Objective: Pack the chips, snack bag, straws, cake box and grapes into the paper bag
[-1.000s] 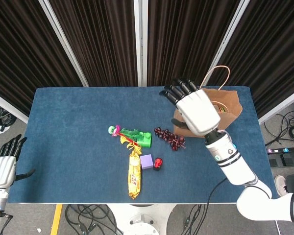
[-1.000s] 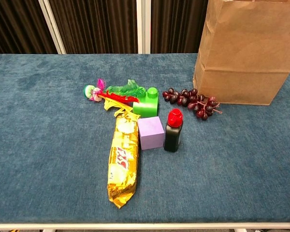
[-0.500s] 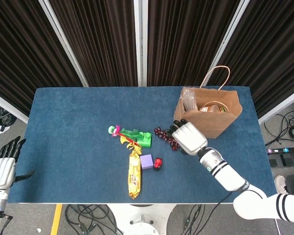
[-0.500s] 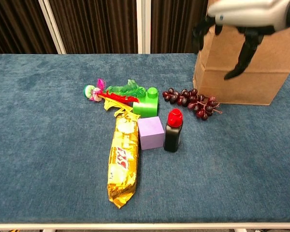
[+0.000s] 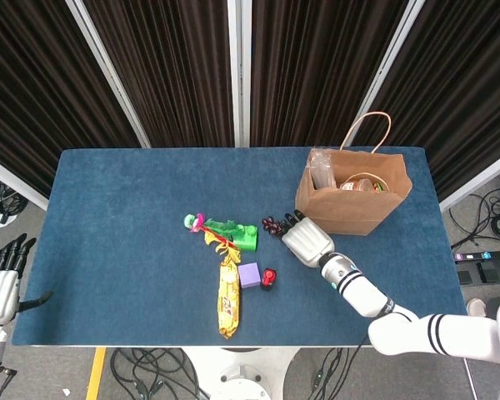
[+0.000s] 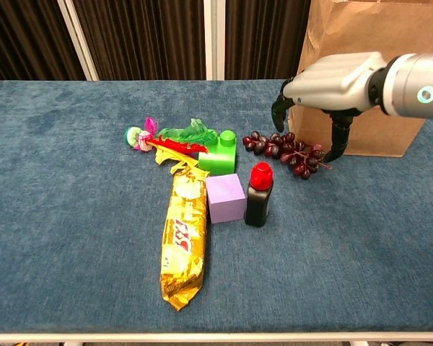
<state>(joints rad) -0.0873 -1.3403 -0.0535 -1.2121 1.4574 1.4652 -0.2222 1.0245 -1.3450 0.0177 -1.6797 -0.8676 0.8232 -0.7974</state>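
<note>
A dark red bunch of grapes (image 6: 285,151) lies on the blue table just left of the brown paper bag (image 6: 368,72). My right hand (image 6: 325,83) hovers low over the bunch, fingers pointing down on either side of it and holding nothing. In the head view that hand (image 5: 304,242) covers most of the grapes (image 5: 272,224). The yellow snack bag (image 6: 182,238) lies lengthwise near the table's front. A lollipop with a pink bow lies left of a green block (image 6: 218,155). My left hand (image 5: 0,287) hangs empty off the table's left side.
A purple cube (image 6: 225,197) and a black bottle with a red cap (image 6: 258,194) stand close in front of the grapes. The paper bag (image 5: 354,196) stands upright with its handle up and holds a clear-wrapped item (image 5: 321,171).
My right hand came away from the bag's mouth, swung down and left, and now sits low over the grapes. The left hand drifted slightly lower.
</note>
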